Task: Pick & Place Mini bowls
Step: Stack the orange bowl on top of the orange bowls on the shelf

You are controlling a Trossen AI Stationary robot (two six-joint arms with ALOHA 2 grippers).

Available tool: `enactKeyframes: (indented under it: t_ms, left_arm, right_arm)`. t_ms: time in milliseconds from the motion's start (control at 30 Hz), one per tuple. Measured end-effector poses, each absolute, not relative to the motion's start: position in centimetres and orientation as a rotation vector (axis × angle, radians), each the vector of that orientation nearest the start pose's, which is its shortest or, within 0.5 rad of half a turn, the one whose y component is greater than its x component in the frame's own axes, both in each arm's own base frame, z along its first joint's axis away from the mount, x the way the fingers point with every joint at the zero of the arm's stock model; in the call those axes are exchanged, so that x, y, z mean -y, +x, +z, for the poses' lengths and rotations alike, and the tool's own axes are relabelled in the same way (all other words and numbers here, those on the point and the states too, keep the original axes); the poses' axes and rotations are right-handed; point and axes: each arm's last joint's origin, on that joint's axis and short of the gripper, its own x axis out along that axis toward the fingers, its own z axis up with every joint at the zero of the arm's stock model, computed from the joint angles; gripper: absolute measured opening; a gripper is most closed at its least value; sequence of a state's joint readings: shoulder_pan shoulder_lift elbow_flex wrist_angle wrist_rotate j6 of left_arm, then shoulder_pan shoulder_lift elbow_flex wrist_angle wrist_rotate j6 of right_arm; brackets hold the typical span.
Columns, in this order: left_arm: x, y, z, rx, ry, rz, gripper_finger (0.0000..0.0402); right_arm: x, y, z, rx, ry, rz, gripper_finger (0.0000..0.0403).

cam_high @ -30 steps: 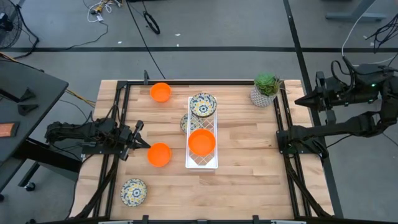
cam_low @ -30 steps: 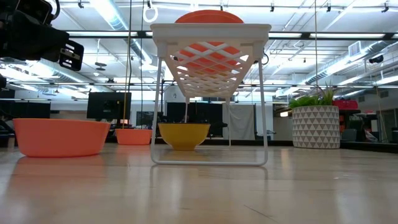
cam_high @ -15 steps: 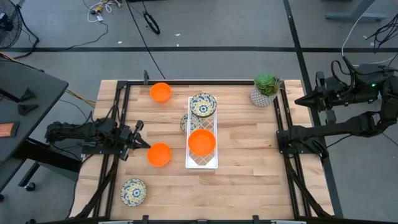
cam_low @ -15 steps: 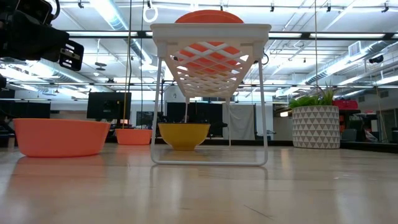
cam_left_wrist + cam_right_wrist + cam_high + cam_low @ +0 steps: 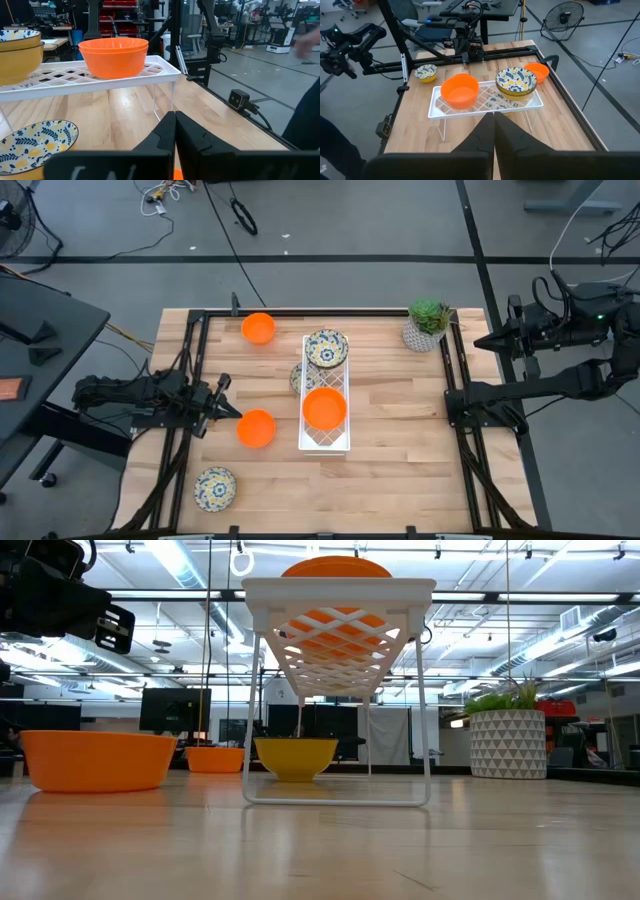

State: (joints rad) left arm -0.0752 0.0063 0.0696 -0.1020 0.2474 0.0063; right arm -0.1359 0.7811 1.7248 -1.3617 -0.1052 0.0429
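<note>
From above, we see a white lattice rack [image 5: 325, 412] mid-table carrying an orange stack [image 5: 324, 409] toward the near edge and a floral stack [image 5: 326, 348] toward the far edge. A floral bowl beneath the rack [image 5: 296, 377] peeks out on its left side. Loose bowls remain: an orange one near the far-left corner [image 5: 258, 328], another orange bowl [image 5: 256, 428] just off the left gripper [image 5: 226, 408], and a floral bowl at the near-left corner [image 5: 214, 488]. We judge the job partly done, with these loose bowls still to place. The right gripper [image 5: 451, 404] waits at the right edge, near the potted plant [image 5: 428, 323].

From table level, the rack's thin legs and diamond mesh look like moulded plastic; the bowls are smooth, round and glossy.

The left wrist view shows that gripper's jaws pressed together, empty.

The right wrist view shows its jaws likewise closed on nothing.
</note>
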Motion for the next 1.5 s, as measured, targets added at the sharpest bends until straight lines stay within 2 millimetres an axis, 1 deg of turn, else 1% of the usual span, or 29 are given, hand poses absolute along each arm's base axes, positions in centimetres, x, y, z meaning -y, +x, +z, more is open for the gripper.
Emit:
enactKeyframes:
  t_ms: [167,333,433,567,667,800,900,1067,1200,1367,1500]
  left_arm:
    - [1.4,9.2,17.8,-0.025,0.014,-0.316,0.0014]
    - [1.4,9.2,18.6,0.057,0.023,-0.307,0.0014]
    - [1.3,9.1,19.5,0.148,0.009,-0.304,0.0014]
    - [1.3,8.7,21.1,0.305,-0.078,-0.297,0.0014]
    - [1.0,8.4,22.1,0.410,-0.160,-0.246,0.0010]
    - [0.7,7.9,23.2,0.540,-0.192,-0.176,0.0005]
    - [0.6,7.5,24.0,0.588,-0.219,-0.134,0.0003]
    - [0.3,6.1,27.1,0.675,-0.256,-0.092,0.0002]
    - [0.0,4.3,30.2,0.715,-0.277,-0.033,0.0002]
    - [-0.4,2.6,33.8,0.671,-0.291,0.047,0.0001]
    - [-0.4,2.3,36.9,0.620,-0.228,0.073,0.0001]
  right_arm:
    - [-0.1,1.6,48.4,-0.415,0.093,-0.039,0.0011]
    - [-0.1,1.6,48.4,-0.415,0.092,-0.039,0.0011]
    - [-0.1,1.6,48.4,-0.415,0.092,-0.039,0.0011]
    - [-0.1,1.6,48.4,-0.415,0.092,-0.039,0.0011]
    - [-0.1,1.6,48.4,-0.415,0.092,-0.039,0.0011]
    - [-0.1,1.6,48.4,-0.415,0.092,-0.039,0.0011]
    - [-0.1,1.6,48.4,-0.415,0.092,-0.039,0.0011]
    - [-0.1,1.6,48.4,-0.415,0.092,-0.039,0.0011]
    - [-0.1,1.6,48.4,-0.415,0.092,-0.039,0.0011]
    - [-0.1,1.6,48.4,-0.415,0.092,-0.039,0.0011]
    - [-0.1,1.6,48.4,-0.415,0.092,-0.039,0.0011]
